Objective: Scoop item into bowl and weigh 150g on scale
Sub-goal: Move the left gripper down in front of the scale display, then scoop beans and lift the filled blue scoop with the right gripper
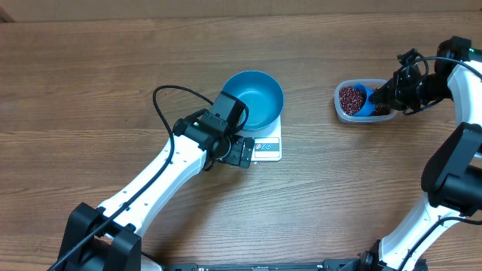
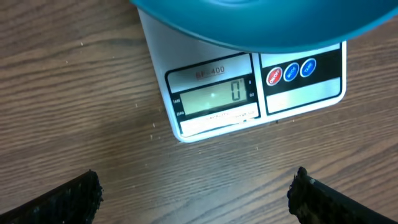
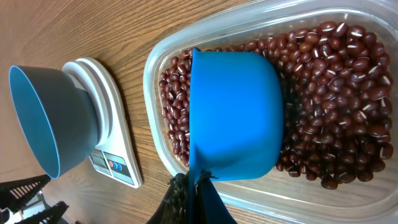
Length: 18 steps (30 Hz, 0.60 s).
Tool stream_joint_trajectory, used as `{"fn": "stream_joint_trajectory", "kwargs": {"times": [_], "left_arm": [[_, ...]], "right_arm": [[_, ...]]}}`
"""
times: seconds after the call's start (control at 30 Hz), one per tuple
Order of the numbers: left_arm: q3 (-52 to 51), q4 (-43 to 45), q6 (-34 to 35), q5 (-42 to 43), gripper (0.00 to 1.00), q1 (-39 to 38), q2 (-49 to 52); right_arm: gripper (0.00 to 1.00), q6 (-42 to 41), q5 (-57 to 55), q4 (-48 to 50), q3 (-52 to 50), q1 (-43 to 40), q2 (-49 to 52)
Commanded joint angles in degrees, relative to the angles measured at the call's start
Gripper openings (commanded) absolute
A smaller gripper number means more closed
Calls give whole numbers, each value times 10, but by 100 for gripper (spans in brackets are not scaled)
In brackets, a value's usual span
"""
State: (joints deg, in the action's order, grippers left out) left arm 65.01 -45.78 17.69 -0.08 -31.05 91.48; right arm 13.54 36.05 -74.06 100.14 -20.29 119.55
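While one smooth round blue bowl (image 1: 256,94) tops one flat white scale (image 1: 269,147), the right gripper (image 3: 193,196) clamps one blue plastic scoop (image 3: 236,112) among glossy red-brown beans (image 3: 336,93); the left gripper (image 2: 196,186) gapes empty.

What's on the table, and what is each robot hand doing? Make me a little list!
bowl: blue, empty, sitting on the scale
scale: white, display shows 0
beans: dark red, piled in the tub
tub: clear plastic, to the right of the scale
scoop: blue, down in the tub on the beans
left hand: open, holding nothing, just in front of the scale
right hand: shut on the scoop's handle
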Motion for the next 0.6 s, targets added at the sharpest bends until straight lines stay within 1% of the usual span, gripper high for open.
{"fn": "stream_joint_trajectory", "kwargs": {"times": [0.0, 0.07, 0.27, 0.37, 0.57], "left_arm": [[-6, 2, 7, 17, 100, -2, -5], [-9, 7, 7, 27, 100, -6, -5], [-12, 30, 6, 19, 100, -37, -5], [-12, 23, 13, -11, 100, -44, -5], [-12, 12, 19, -14, 100, -44, -5]], "right_arm": [[4, 2, 0, 0, -4, 3, 2], [4, 2, 0, 1, -4, 3, 2], [4, 2, 0, 0, -4, 3, 2], [4, 2, 0, 0, -4, 3, 2], [4, 2, 0, 1, -4, 3, 2]]}}
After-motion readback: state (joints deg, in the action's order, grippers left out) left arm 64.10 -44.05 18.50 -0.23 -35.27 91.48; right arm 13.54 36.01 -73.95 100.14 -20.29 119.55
